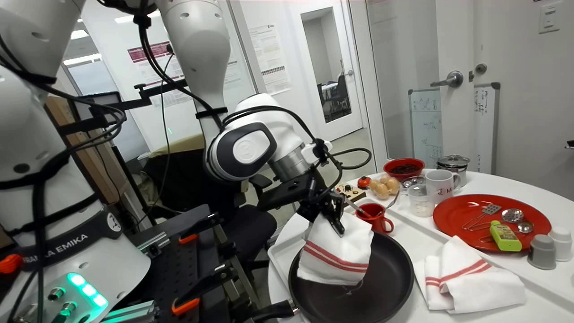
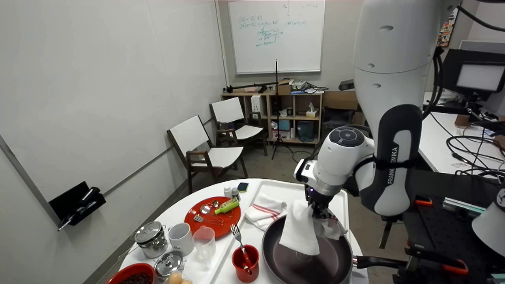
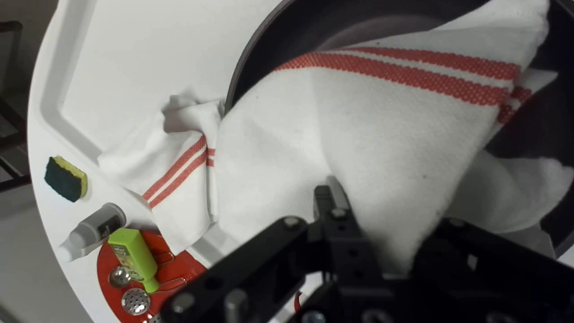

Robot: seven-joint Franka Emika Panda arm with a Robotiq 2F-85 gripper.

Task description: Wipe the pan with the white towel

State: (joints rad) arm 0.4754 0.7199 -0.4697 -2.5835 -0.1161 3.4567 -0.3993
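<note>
While the white towel [image 1: 338, 251] hangs pinched between my fingers [image 1: 336, 225] over the dark inside of the pan [image 1: 383, 278], a second striped towel [image 1: 473, 280] lies folded just beside it, and farther out a red plate [image 1: 457, 215] carries a lime-green bottle [image 1: 505, 236] and small metal utensils [image 1: 512, 216].

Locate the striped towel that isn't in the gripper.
In an exterior view the loose towel lies at lower right, beside the black pan, with the red plate beyond it; in the wrist view it is left of the held towel.
</note>
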